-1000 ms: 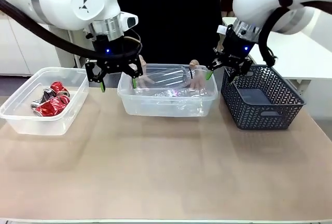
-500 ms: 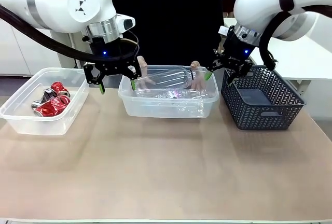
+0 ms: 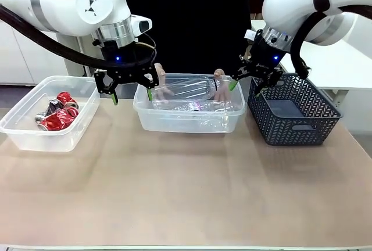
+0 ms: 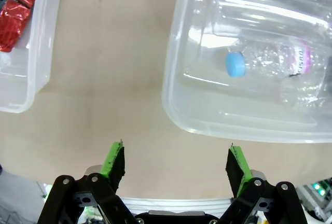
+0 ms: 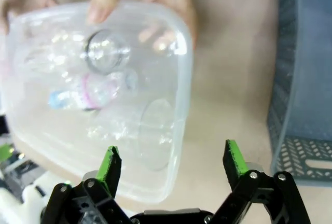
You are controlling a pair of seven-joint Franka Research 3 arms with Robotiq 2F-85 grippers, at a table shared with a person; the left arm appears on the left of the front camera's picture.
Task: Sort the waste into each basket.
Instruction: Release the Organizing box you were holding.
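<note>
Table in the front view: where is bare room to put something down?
The tan tabletop is bare along the near side, in front of the clear rectangular plastic tub with red cans, the middle clear tub with bottles and the dark lattice basket. The far row is crowded.

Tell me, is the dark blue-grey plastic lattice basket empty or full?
Empty, as far as visible: the dark blue-grey plastic lattice basket shows only its bare floor in the front view.
</note>
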